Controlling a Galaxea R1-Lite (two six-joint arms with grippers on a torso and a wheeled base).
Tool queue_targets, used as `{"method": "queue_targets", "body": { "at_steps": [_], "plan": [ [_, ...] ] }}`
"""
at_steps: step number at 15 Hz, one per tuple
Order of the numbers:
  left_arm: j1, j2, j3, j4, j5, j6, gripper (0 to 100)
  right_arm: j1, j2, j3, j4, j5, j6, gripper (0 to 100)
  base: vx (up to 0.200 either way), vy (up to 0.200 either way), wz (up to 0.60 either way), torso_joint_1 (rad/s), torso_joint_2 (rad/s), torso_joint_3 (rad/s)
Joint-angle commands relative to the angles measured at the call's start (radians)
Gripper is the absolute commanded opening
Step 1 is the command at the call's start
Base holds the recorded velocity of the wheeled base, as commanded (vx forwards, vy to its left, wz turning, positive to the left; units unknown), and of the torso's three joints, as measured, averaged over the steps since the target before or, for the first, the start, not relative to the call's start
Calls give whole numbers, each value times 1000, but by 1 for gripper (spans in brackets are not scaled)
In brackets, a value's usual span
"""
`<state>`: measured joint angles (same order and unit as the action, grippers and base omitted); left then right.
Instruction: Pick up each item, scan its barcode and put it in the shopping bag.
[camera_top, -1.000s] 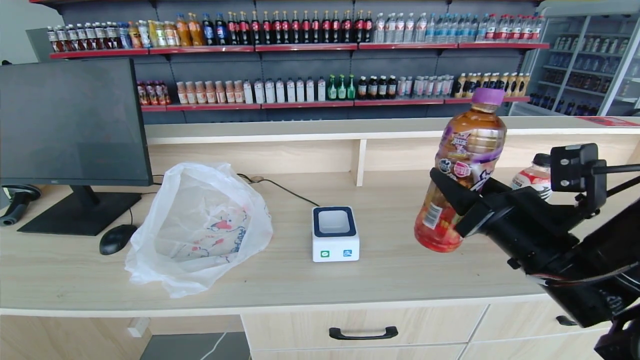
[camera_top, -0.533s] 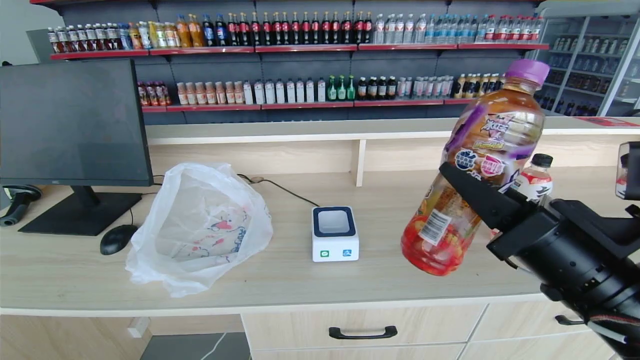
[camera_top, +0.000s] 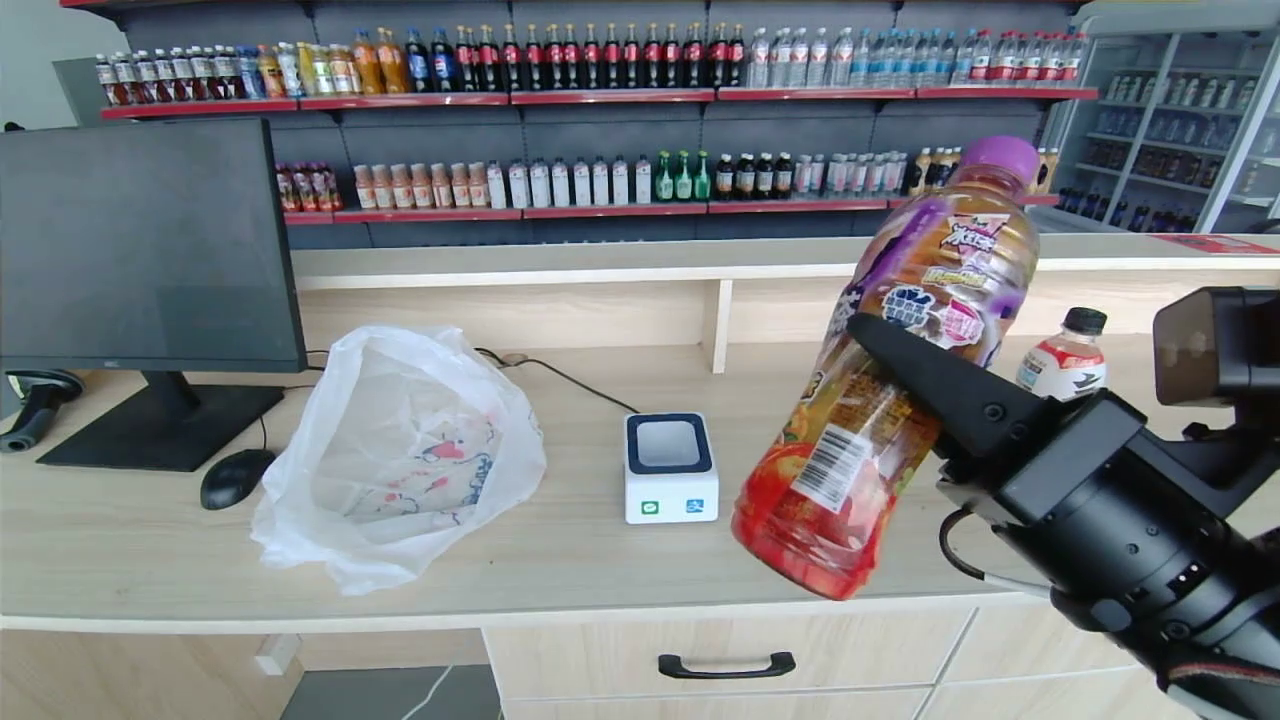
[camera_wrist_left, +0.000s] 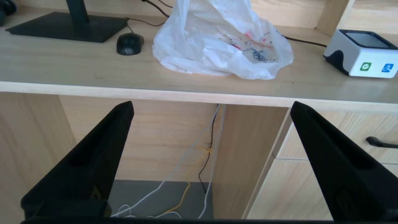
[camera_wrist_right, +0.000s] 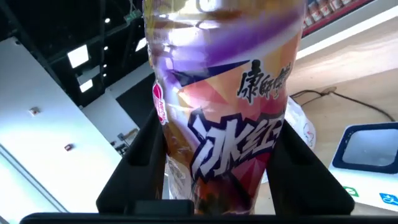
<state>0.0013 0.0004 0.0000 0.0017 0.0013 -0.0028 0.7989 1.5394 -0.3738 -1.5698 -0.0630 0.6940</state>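
The right tool (camera_top: 920, 335) is clamped on the orange drink bottle (camera_top: 940, 270), one finger on each side of its labelled body. It holds the bottle tilted in the air above the surface (camera_top: 600, 560), purple cap up and base lowest, just right of the scanner (camera_top: 670, 465). The barcode faces forward. The left tool (camera_wrist_left: 211, 107) points level in front of the surface's front edge, a little above its height, fingers wide apart and holding nothing. The shopping bag (camera_top: 400, 450) lies left of the scanner.

Matte black arm (camera_top: 1120, 520), wedge-shaped pincer fingers (camera_top: 930, 385), looped cable (camera_top: 965, 568)
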Motion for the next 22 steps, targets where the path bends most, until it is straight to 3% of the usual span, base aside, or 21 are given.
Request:
{"method": "queue_targets", "body": {
  "at_steps": [1,4,7,22],
  "plan": [
    [0,0,0,0,0,0,100,11,8,-2,-1,0,28,0,0,0,0,0,0,0],
    [0,0,0,0,0,0,100,17,-5,-5,-1,3,50,0,0,0,0,0,0,0],
    [0,0,0,0,0,0,100,83,-41,-7,-1,28,51,0,0,0,0,0,0,0],
    [0,0,0,0,0,0,100,89,-64,10,-1,77,59,0,0,0,0,0,0,0]
  ]
}}
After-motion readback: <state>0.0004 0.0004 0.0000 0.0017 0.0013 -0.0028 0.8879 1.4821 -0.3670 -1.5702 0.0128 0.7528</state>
